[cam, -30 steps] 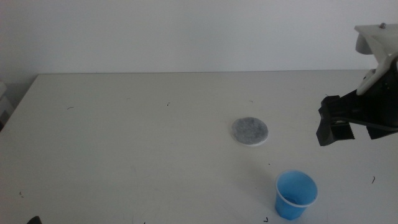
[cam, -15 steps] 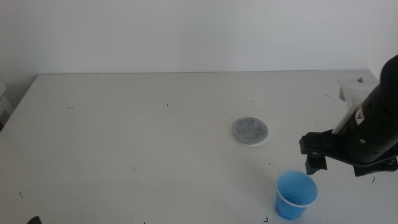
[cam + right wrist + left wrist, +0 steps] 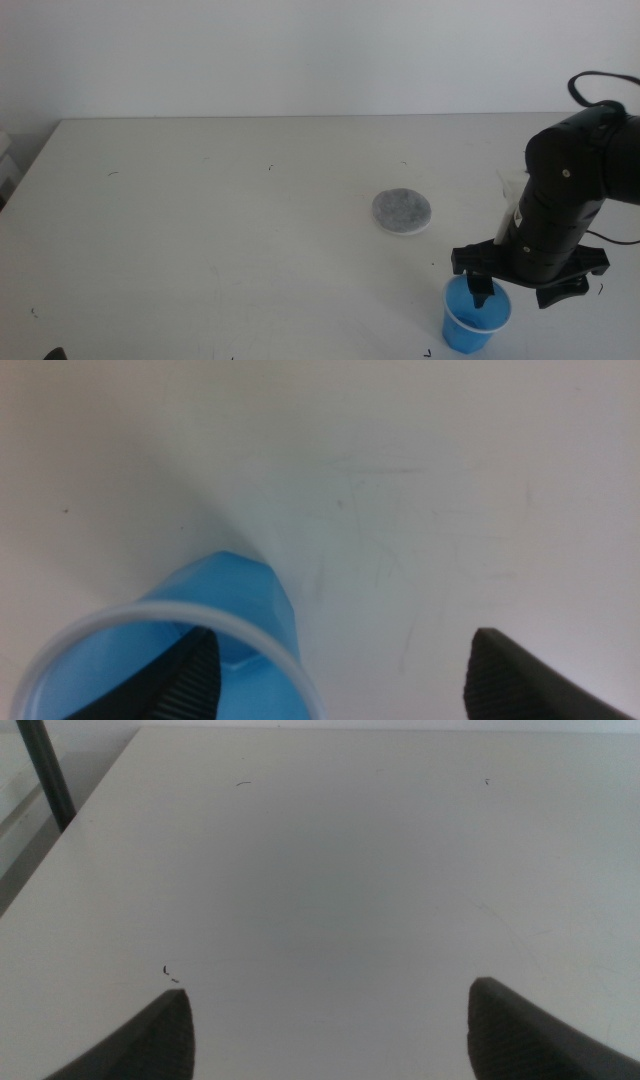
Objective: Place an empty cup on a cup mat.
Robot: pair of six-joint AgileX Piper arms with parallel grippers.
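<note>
White table (image 3: pixel 200 230) seen from above. A small bright blue plastic cup (image 3: pixel 476 312) with a thin white rim stands upright near the table's front edge, towards the right. The cup mat (image 3: pixel 402 211), a flat round grey disc with a white edge, lies further back and a little left of the cup, well apart from it and bare on top.

The right gripper (image 3: pixel 484 285) hangs just over the cup's rim, on a dark arm coming in from the right. Its jaws are spread wide, gripping nothing. One jaw sits inside the cup's mouth, the other outside, so they look set to pinch the wall.

The left gripper (image 3: pixel 330 1030) waits over bare table, jaws also wide apart and empty.

Handling, as a judgement: the cup is prob. very light, thin-walled and a bit slippery, so it could tip or squash. Best hold is likely a gentle pinch on the wall just below the rim.

Views differ: the middle view shows cup and mat together. The right wrist view shows only the cup (image 3: pixel 190 650), close up, incl. its empty inside. The left wrist view shows neither.
</note>
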